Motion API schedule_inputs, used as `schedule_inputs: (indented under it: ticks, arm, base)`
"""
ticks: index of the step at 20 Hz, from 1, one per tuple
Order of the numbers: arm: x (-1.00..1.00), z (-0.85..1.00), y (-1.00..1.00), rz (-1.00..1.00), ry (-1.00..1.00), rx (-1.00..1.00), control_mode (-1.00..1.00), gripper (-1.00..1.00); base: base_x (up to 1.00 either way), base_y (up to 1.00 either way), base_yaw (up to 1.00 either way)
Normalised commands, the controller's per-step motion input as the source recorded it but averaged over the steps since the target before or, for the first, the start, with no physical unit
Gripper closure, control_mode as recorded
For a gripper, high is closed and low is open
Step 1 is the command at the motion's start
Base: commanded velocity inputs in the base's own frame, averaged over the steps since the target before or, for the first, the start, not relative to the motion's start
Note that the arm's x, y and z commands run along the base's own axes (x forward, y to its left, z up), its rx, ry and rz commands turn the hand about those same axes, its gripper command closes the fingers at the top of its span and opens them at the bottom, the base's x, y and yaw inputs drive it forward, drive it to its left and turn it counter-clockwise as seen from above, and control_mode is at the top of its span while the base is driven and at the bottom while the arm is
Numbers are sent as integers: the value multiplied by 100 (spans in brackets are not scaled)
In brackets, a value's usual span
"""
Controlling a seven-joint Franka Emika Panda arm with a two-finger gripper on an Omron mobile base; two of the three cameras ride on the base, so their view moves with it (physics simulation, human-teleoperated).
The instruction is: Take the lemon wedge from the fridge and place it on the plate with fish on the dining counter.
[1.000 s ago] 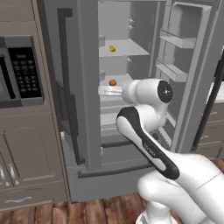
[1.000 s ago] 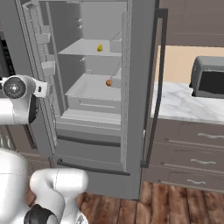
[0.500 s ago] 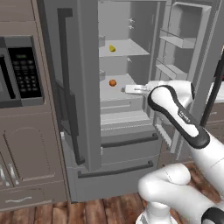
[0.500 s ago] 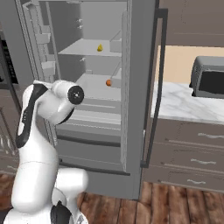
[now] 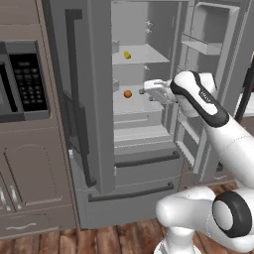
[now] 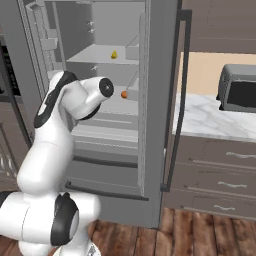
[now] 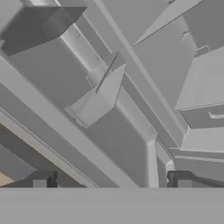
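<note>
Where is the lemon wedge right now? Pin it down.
The lemon wedge lies on an upper shelf inside the open fridge, one shelf above the small orange ball; the gripper is well short of that ball.

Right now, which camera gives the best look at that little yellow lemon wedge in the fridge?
The left base view: the lemon wedge sits unobstructed on an upper shelf of the fridge, seen nearly head-on. In the right base view the lemon wedge is visible too, but more from the side.

Lemon wedge (image 5: 127,54): tiny, bright yellow, resting on upper shelf near its front edge. Fridge (image 5: 94,99): tall, grey, both doors open, pale shelves, two lower drawers closed.
</note>
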Motion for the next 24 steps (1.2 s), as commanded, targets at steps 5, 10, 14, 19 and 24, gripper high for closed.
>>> schedule_inputs:
  ticks: [5,10,14,19,24]
  arm:
    - [18,-2,0,0,0,0,-100,-100]
    - [68,-19,0,2,0,0,-100,-100]
    - [81,-2,0,2,0,0,-100,-100]
    - [76,0,9,3,5,2,-100,-100]
    - [30,0,66,12,15,1,-100,-100]
  base:
    - [0,0,0]
    - [0,0,0]
    - [0,0,0]
    - [0,0,0]
    - [0,0,0]
